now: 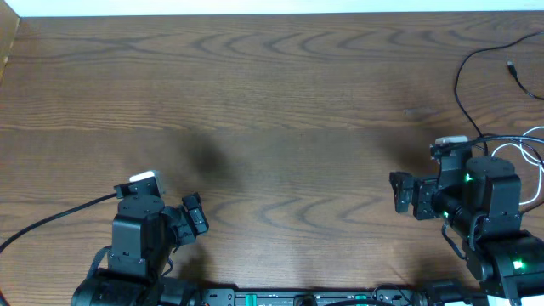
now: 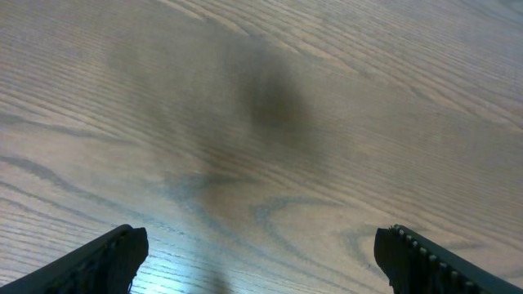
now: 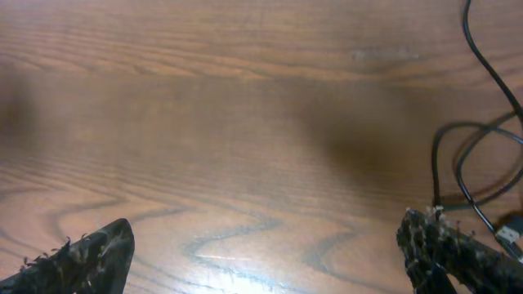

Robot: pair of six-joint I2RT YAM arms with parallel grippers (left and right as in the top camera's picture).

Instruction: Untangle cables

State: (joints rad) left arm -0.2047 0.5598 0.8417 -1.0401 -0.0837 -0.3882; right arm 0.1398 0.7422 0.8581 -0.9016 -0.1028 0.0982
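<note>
The black cable (image 1: 463, 72) runs along the table's far right, its plug end (image 1: 513, 70) near the right edge, and passes down behind my right arm. It also shows in the right wrist view (image 3: 482, 69) as loops at the right. The white cable (image 1: 534, 157) loops at the right edge, partly hidden by the arm. My right gripper (image 1: 406, 194) is open and empty, left of the cables; its fingers frame bare wood (image 3: 265, 249). My left gripper (image 1: 195, 217) is open and empty at the near left, far from the cables (image 2: 261, 253).
The wooden table (image 1: 272, 102) has a white far edge. A thick black robot wire (image 1: 51, 223) runs from the left arm to the left edge. The arm bases stand along the near edge.
</note>
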